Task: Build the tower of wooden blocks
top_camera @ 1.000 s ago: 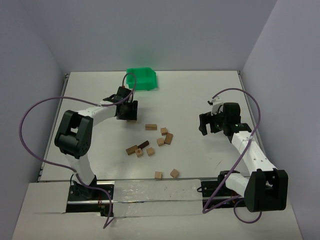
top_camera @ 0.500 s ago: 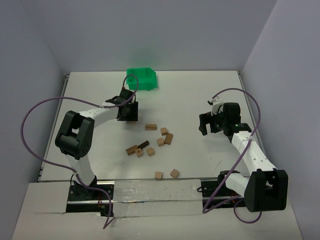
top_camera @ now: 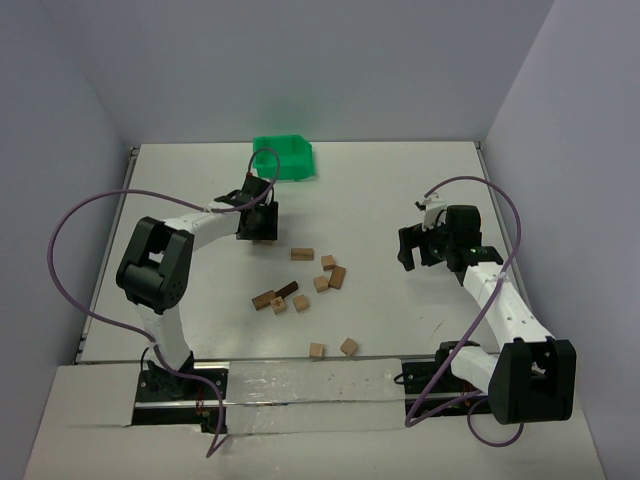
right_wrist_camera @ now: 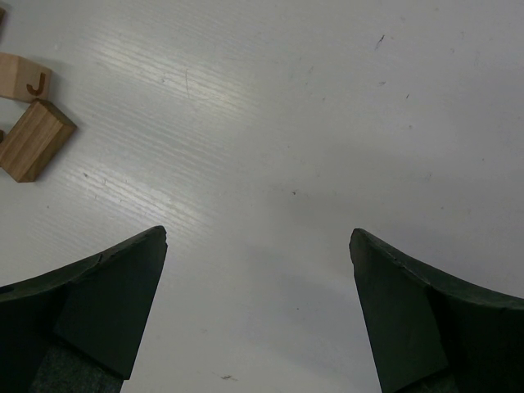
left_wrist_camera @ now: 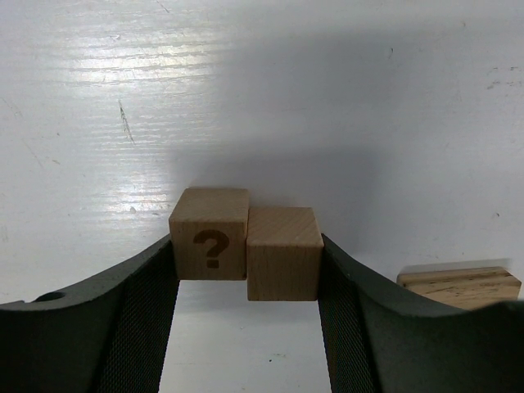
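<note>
Top external: white table (top_camera: 390, 200), lavender walls (top_camera: 300, 60)

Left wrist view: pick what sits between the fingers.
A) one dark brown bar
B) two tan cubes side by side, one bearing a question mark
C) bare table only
B: the left gripper clamps two tan cubes set side by side, the left one showing the question mark.

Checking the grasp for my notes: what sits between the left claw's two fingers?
In the left wrist view, two tan blocks fill the gap: a question-mark cube against one finger and, touching it, a plain cube against the other finger.
</note>
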Controlling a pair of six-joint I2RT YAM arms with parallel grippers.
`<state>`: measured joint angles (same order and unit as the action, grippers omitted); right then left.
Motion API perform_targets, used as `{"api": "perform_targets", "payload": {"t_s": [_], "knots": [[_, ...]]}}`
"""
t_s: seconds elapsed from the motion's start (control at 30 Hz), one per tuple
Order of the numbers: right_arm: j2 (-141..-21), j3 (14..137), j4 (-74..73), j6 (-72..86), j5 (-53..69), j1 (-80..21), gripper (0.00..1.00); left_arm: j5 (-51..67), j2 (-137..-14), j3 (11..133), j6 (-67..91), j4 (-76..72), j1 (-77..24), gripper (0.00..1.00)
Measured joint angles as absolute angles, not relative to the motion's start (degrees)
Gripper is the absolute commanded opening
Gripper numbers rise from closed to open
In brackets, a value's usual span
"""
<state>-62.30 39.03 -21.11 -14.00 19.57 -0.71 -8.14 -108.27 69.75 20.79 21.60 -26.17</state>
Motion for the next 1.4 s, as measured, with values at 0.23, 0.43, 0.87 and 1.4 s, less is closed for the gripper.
{"api": "perform_targets", "payload": {"t_s": [0.23, 0.43, 0.87, 1.4], "knots": [[-62.3, 39.03, -21.1, -14.0, 19.57, -0.71, 1.0, -8.07, -107.6, 68.08, 20.13, 21.59, -26.17, 0.99], [-62.28, 39.03, -21.12, -14.0, 19.62, -0.71, 1.0, -6.98, -103.41, 65.23, 18.18, 22.62, -26.17, 0.99], [-61.63, 39.03, -21.12, -14.0, 20.03, -0.71, 1.0, 13.58, -76.01, 67.73, -3.77, 19.17, -24.78, 0.99], [-61.86, 39.1, -21.12, -14.01, 19.9, -0.71, 1.0, 43.11, -87.64, 71.12, -53.4, 35.2, -12.96, 0.78]]}}
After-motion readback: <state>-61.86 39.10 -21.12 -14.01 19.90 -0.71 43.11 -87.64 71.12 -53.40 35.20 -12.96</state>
